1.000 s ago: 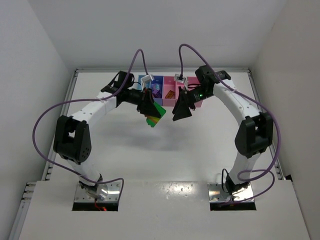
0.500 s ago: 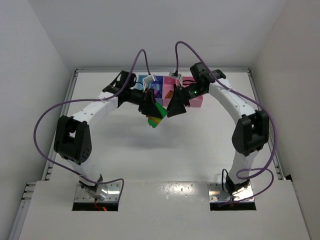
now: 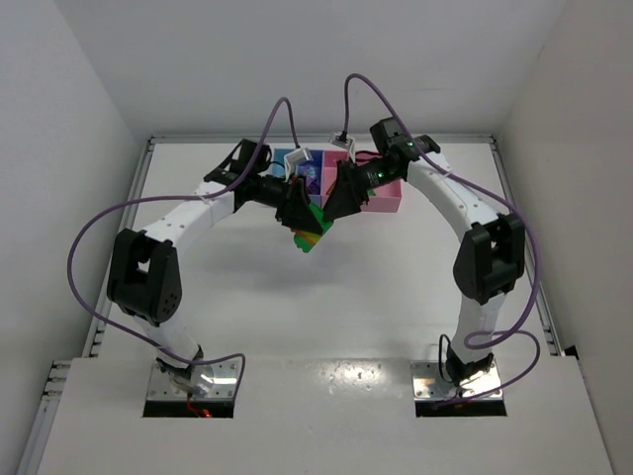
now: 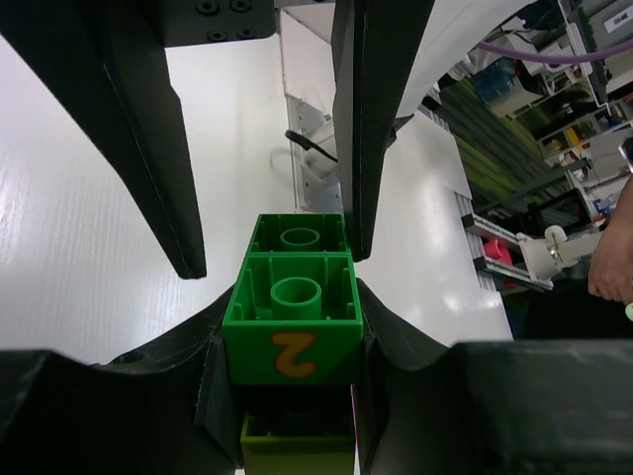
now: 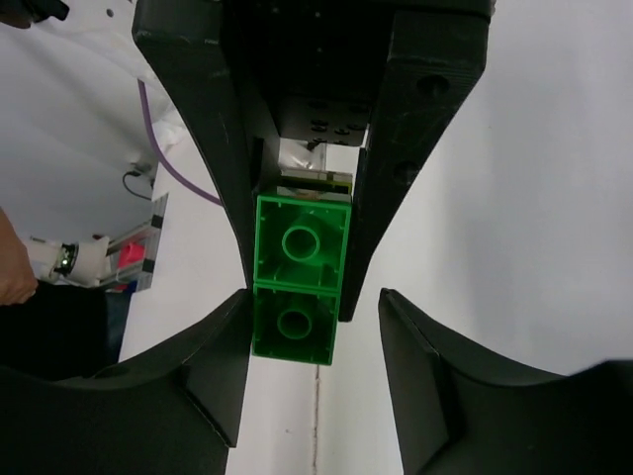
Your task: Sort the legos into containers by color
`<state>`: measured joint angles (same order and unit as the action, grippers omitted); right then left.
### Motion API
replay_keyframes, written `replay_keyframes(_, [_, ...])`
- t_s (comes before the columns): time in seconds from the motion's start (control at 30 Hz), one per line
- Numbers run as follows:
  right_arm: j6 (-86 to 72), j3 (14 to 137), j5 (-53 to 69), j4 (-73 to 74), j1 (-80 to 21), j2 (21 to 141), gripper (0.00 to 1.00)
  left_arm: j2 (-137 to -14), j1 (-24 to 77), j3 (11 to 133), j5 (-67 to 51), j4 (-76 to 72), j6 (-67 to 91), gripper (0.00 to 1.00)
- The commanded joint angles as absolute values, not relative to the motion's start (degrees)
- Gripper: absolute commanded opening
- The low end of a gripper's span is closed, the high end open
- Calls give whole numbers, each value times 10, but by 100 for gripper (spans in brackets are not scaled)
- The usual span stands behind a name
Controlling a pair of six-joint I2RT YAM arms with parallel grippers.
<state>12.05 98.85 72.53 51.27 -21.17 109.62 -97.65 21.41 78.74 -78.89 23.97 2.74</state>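
My left gripper (image 3: 300, 220) is shut on a lego clump (image 3: 307, 233) and holds it in the air in front of the containers (image 3: 382, 203). In the left wrist view the gripper (image 4: 292, 319) clamps a green brick marked "2" (image 4: 293, 336) with a yellow-green brick (image 4: 297, 447) below it. My right gripper (image 3: 328, 208) is open and meets the clump head-on. In the right wrist view its jaws (image 5: 312, 302) stand either side of the end green brick (image 5: 295, 322). The left pad is at the brick and the right pad is apart from it.
The row of bins stands at the back of the white table, partly hidden by both arms; light blue (image 3: 287, 157), blue-purple (image 3: 313, 174) and pink bins show. Purple cables arch over both arms. White walls close in the table on the left, right and back.
My right gripper has swung left from in front of the pink bins to the clump, its open jaws now round the green end. The left gripper and clump have stayed put.
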Motion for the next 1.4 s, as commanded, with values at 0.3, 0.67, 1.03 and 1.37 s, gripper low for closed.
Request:
replay_keyframes(0.3, [134, 1007, 739, 505, -225, 1102, 33, -976, 208, 822, -817, 228, 11, 10])
replay_keyframes(0.67, [77, 1013, 727, 440, -150, 1097, 6, -947, 203, 763, -800, 228, 4, 10])
replay_keyframes(1.03, [49, 1047, 659, 396, -82, 1126, 4, -904, 192, 718, -781, 228, -1, 10])
replay_keyframes(1.37, [-106, 1092, 310, 238, -102, 1190, 4, -851, 115, 700, -644, 171, 62, 10])
